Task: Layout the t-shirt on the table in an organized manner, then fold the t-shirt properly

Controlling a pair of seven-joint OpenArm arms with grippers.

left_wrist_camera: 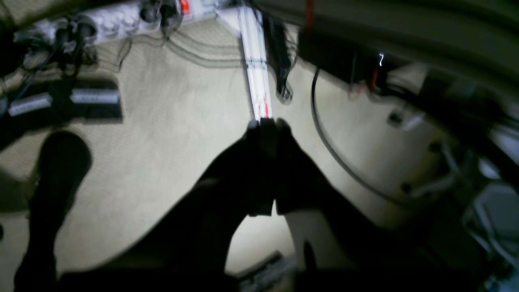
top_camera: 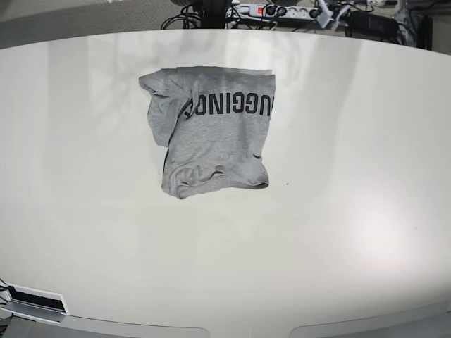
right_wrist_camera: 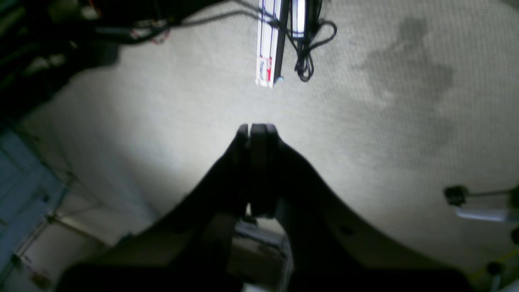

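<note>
The heather-grey t-shirt (top_camera: 211, 134) lies crumpled and partly folded over on the off-white table (top_camera: 338, 211), left of centre toward the far side, with black block lettering facing up. Neither arm shows in the base view. In the left wrist view my left gripper (left_wrist_camera: 267, 123) is shut and empty, over beige carpet away from the table. In the right wrist view my right gripper (right_wrist_camera: 257, 129) is shut and empty, also over carpet. The shirt is out of both wrist views.
Power strips (top_camera: 278, 10) and cables lie on the floor beyond the table's far edge. A white cable duct (left_wrist_camera: 255, 69) and a black cable (left_wrist_camera: 324, 134) run over the carpet; the duct also shows in the right wrist view (right_wrist_camera: 269, 44). A white device (top_camera: 35, 301) sits at the table's near left corner.
</note>
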